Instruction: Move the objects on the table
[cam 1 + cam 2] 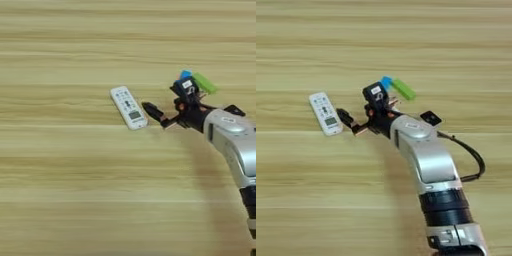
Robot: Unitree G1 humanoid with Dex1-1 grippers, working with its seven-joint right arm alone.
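Note:
A long white remote control [128, 107] lies at an angle on the tan wooden table [75, 190], its small screen toward the near end. My right gripper [158, 116] reaches in from the right on a silver forearm [426, 155]. It stands open just right of the remote's near end, holding nothing. One black finger [346, 117] points at the remote and stops a short gap from it. A small black-topped square piece [430, 118] lies beside the forearm.
A green bar [404, 89] and a blue piece [386, 82] lie just behind the gripper's wrist. A black cable [476, 160] loops off the right side of the forearm.

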